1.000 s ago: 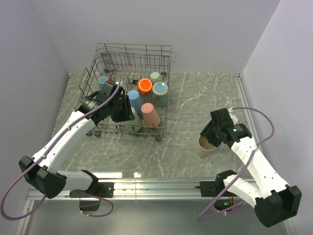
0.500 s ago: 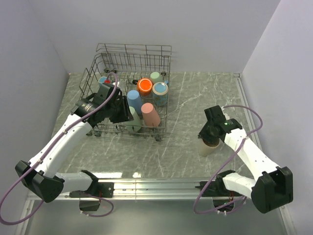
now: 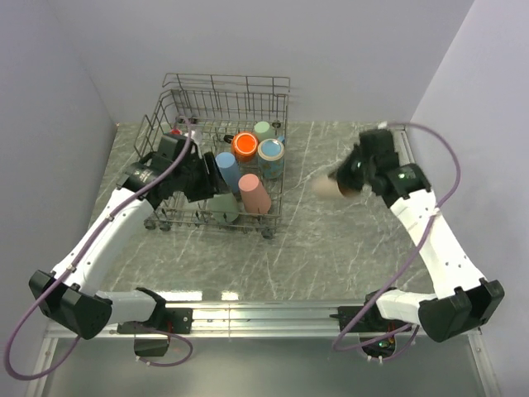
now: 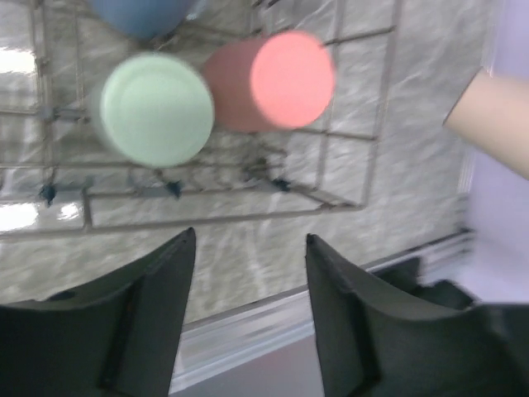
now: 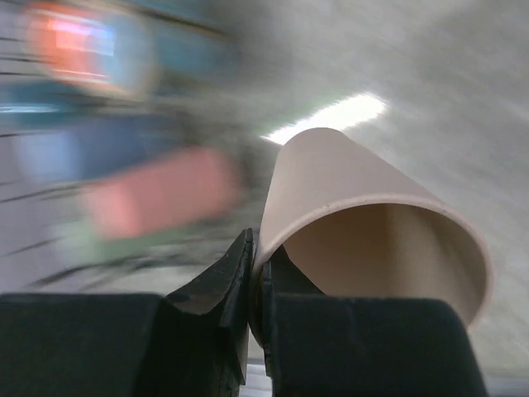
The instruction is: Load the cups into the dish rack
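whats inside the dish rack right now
The dish rack holds an orange cup, a small green cup, a blue-rimmed cup, a blue cup, a pink cup and a pale green cup. The left arm covers its left part.

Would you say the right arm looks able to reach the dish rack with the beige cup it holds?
Probably yes. The right end effector, shut on the beige cup, is right of the dish rack with open table between; the left end effector over the rack's left half may crowd it.
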Controlling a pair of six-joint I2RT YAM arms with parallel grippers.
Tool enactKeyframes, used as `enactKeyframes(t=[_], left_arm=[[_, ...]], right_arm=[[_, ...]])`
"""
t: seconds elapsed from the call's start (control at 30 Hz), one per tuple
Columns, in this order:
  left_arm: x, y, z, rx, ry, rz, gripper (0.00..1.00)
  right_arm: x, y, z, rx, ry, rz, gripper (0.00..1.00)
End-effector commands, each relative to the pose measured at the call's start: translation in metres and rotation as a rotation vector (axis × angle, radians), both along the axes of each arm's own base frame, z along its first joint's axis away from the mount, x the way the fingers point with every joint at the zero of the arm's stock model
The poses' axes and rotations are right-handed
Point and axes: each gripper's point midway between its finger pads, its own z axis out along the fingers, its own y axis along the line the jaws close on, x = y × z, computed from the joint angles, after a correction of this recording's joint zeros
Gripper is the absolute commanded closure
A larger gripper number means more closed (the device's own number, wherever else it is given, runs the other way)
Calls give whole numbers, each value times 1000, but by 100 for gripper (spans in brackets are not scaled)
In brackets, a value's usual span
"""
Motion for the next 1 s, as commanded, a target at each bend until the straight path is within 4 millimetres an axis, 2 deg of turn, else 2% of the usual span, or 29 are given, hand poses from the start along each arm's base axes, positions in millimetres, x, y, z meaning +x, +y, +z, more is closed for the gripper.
enactKeyframes(t=[0.0, 0.03, 0.1, 0.13, 0.17, 0.2, 0.23, 0.27, 0.33, 0.37, 0.43, 0.47, 0.5, 0.57, 0.77, 0.9, 0.97], left_arm=[[12, -23, 46, -244, -58, -57, 38], [19, -25, 54, -272, -83, -60, 37], [25, -26, 70, -314, -105, -57, 36], [27, -30, 79, -354, -119, -72, 36], [30, -32, 86, -374, -131, -80, 36], [31, -35, 97, -399, -149, -96, 36], [31, -40, 103, -430, -148, -121, 36], [35, -42, 112, -462, -169, -127, 36], [39, -45, 120, -498, -172, -137, 36], [43, -46, 123, -511, -182, -138, 36], [47, -49, 123, -536, -178, -153, 36], [47, -54, 131, -573, -194, -178, 36], [47, -57, 125, -593, -176, -185, 36], [47, -60, 127, -644, -173, -179, 34], [55, -65, 111, -684, -162, -167, 27], [60, -68, 126, -719, -231, -196, 22], [62, -70, 141, -759, -283, -219, 21]], right_arm=[[30, 47, 98, 218, -268, 166, 100], [39, 61, 127, 306, -346, 197, 100], [42, 87, 142, 441, -357, 292, 100], [50, 98, 155, 536, -396, 305, 100], [55, 106, 155, 586, -393, 321, 100], [53, 115, 158, 651, -386, 365, 100], [58, 122, 166, 746, -412, 368, 100], [60, 129, 162, 794, -391, 380, 100], [59, 137, 174, 915, -409, 423, 100], [64, 140, 170, 940, -393, 427, 100], [63, 145, 175, 991, -390, 456, 100], [67, 146, 171, 1003, -378, 456, 100], [67, 148, 172, 1030, -364, 455, 100], [66, 150, 173, 1064, -372, 474, 100], [63, 150, 180, 1173, -374, 491, 100], [58, 152, 180, 1192, -354, 508, 100], [57, 152, 176, 1189, -342, 504, 100]])
